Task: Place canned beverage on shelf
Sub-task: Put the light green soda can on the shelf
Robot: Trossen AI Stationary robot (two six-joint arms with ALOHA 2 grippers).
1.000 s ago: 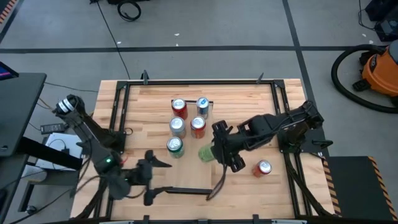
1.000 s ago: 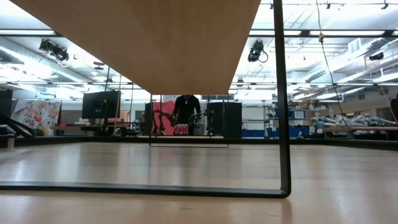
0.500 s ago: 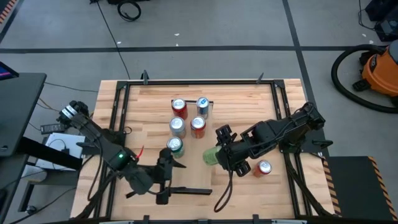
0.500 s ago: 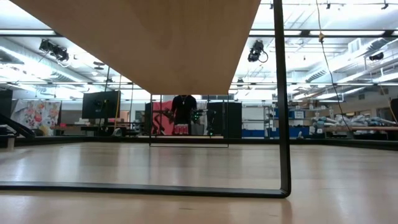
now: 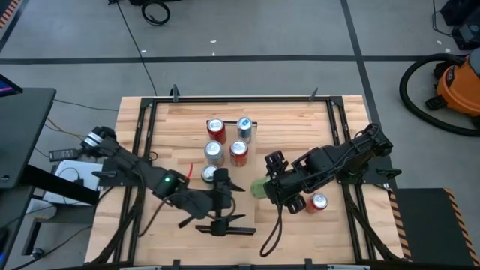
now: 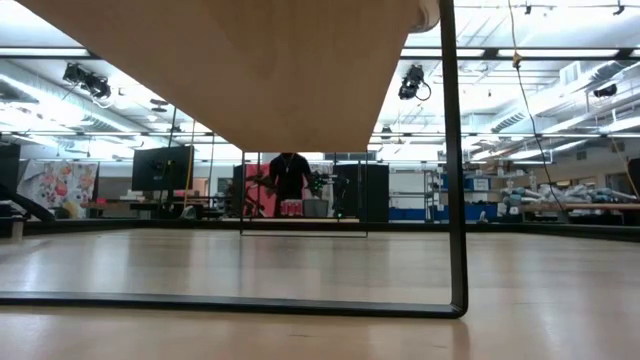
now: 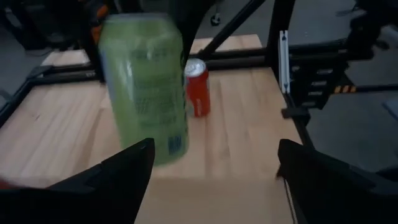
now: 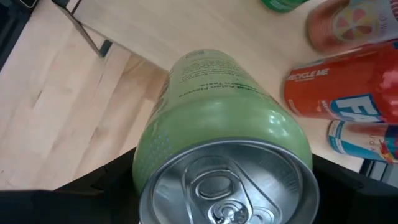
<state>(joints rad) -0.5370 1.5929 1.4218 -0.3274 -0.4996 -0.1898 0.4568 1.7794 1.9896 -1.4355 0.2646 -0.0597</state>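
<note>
The right gripper point(image 5: 271, 186) is clenched on the green can point(image 5: 259, 187), held just beside the cans on the shelf point(image 5: 225, 180). The left gripper point(image 5: 223, 196), fingers apart, is near it.

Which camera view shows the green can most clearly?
The right wrist view: the green can fills it, top and label visible, between the right gripper fingers. The left wrist view shows it blurred; the high view shows a small green patch; the low view shows nothing identifiable.
</note>
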